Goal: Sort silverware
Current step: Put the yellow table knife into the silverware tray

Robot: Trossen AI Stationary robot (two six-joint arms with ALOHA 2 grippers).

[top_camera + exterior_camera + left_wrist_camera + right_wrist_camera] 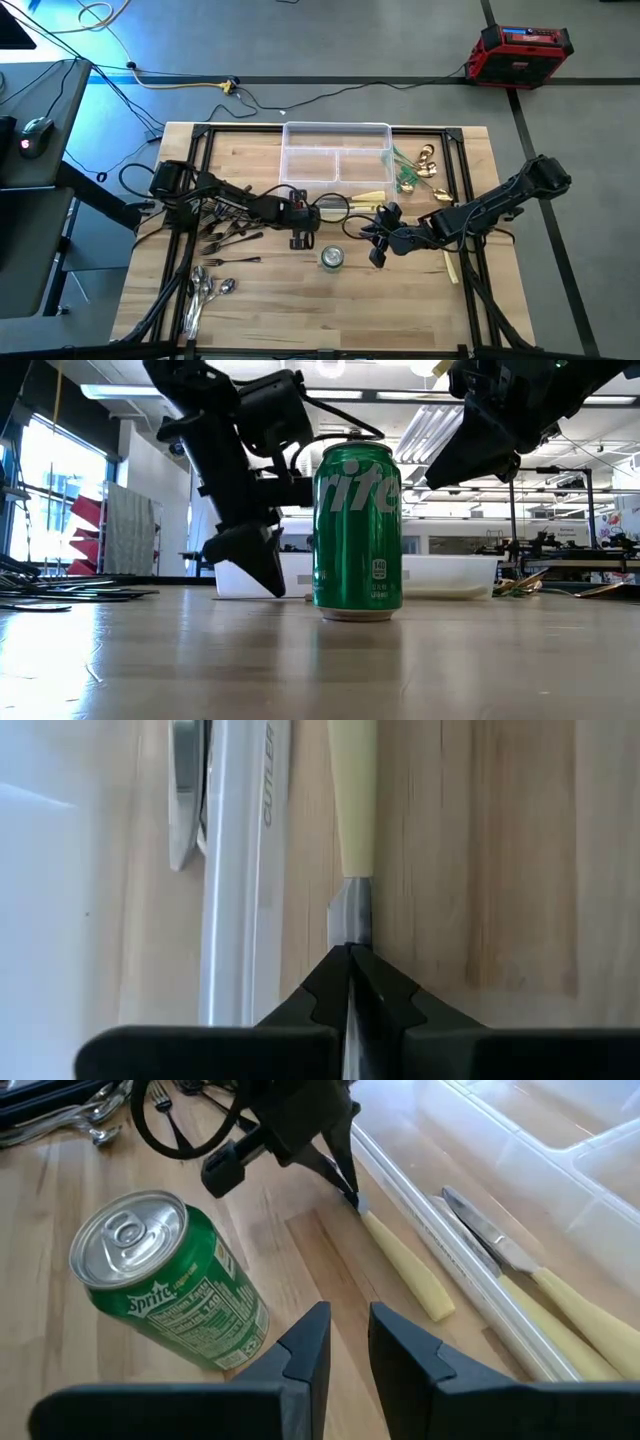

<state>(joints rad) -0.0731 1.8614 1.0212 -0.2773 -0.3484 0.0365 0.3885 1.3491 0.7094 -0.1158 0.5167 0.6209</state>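
A cream-handled knife (405, 1265) lies on the wood just outside the clear tray (335, 150). My left gripper (350, 955), also seen in the high view (338, 206), is shut on its blade end. More cream-handled knives (520, 1270) lie inside the tray, by its near wall. My right gripper (347, 1345) hovers nearly shut to the right of a green can (332, 258), with nothing between its fingers. Dark forks (225, 235) and shiny spoons (205, 290) lie at the table's left. Green-handled pieces (410, 170) lie at the tray's right end. My left gripper pinches the knife's metal blade (350, 915) between its two fingertips. The fingers slant down from the table's left, in line with the knife. The cream handle (352, 800) points away from the fingers and rests on the table beside the tray's wall.
The green can (357, 530) stands upright between the two grippers, near the table's middle. Another cream knife (450, 265) lies under my right arm. Bare wood stretches along the near edge. Cables trail over the left arm.
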